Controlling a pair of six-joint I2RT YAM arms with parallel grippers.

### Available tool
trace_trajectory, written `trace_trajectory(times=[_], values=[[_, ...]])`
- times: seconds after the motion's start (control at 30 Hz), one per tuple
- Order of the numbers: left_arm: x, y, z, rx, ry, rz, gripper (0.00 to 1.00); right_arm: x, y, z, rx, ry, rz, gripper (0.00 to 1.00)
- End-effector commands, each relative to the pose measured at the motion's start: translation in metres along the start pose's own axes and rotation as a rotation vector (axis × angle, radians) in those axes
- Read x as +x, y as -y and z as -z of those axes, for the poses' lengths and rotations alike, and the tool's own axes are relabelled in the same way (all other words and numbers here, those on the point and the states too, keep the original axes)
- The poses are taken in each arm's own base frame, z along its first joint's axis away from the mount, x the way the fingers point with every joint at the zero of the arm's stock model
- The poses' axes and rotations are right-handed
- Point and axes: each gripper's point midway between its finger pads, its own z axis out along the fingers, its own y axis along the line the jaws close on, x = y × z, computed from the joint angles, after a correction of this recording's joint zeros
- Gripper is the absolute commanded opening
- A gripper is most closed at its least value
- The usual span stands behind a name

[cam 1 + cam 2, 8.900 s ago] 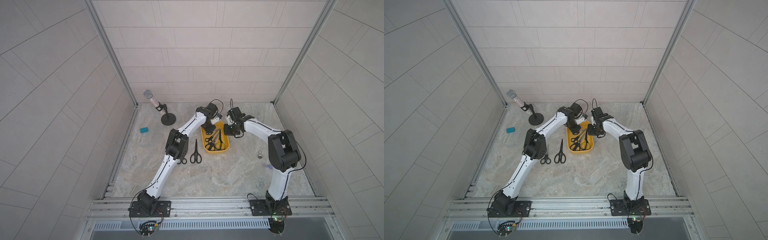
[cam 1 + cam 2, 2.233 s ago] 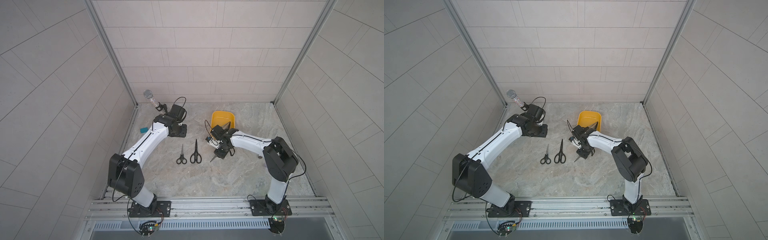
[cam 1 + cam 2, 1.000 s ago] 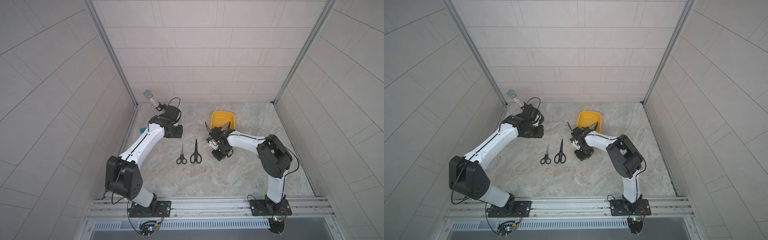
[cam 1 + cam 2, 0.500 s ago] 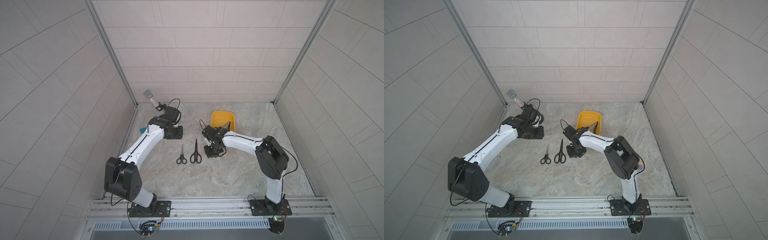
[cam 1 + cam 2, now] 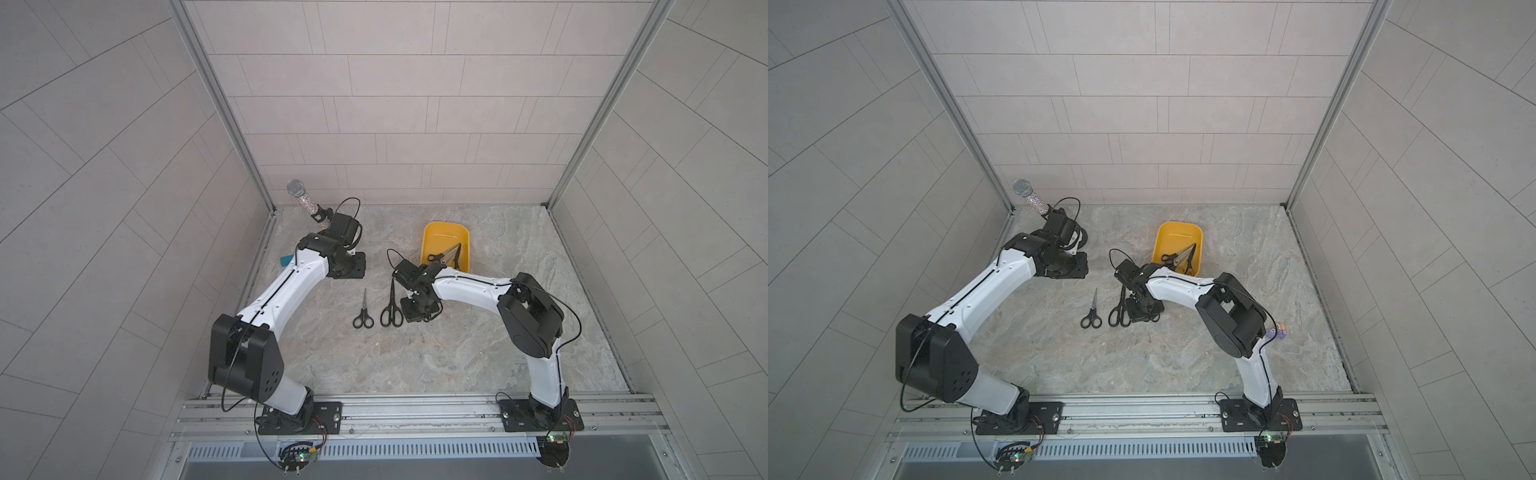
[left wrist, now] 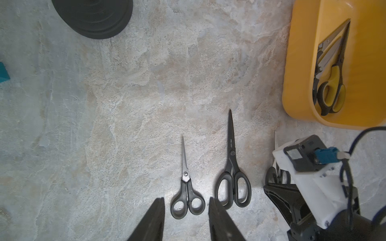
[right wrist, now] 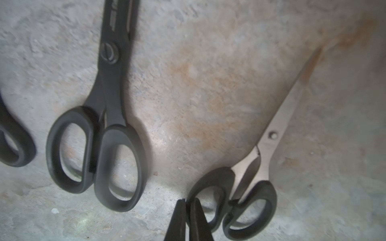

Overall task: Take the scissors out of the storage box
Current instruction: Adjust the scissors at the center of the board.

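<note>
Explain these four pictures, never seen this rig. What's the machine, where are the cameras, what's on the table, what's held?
Two white robot arms on a rail, each ending in a two-finger gripper. Two pictures look down from one overhead stereo camera; the other two come from cameras on the wrists. On the table: a yellow box with scissors inside, one a yellow-handled pair; a small pair and a black pair lying side by side; a microphone on a stand; a teal block. The right gripper is shut on a handle ring of a third pair, low beside the others. The left gripper is open and empty, near the microphone stand.
</note>
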Motion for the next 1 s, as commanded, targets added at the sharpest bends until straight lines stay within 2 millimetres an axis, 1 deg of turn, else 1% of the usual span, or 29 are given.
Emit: trace_trajectory(times=[0.0, 0.2, 0.43, 0.6, 0.77, 0.9, 0.97], values=[[-0.009, -0.001, 0.013, -0.007, 0.026, -0.002, 0.41, 0.003, -0.001, -0.001, -0.003, -0.019, -0.008, 0.0], [-0.015, 0.0, 0.016, -0.009, 0.035, -0.007, 0.41, 0.003, -0.004, 0.001, -0.012, -0.015, 0.0, 0.0], [-0.018, 0.001, 0.018, -0.007, 0.04, -0.004, 0.41, 0.005, -0.011, -0.005, -0.028, -0.039, 0.024, 0.0], [-0.018, 0.001, 0.018, -0.011, 0.038, -0.006, 0.41, 0.006, -0.011, -0.009, -0.025, -0.052, 0.021, 0.0], [-0.016, 0.0, 0.016, -0.015, 0.033, -0.008, 0.41, 0.004, -0.008, -0.006, -0.018, -0.039, 0.014, 0.22], [-0.016, 0.0, 0.016, -0.016, 0.034, -0.01, 0.41, -0.005, -0.009, 0.003, -0.034, 0.005, 0.013, 0.29], [-0.017, 0.0, 0.016, -0.013, 0.034, -0.011, 0.41, -0.014, -0.014, 0.016, -0.057, 0.052, 0.024, 0.32]])
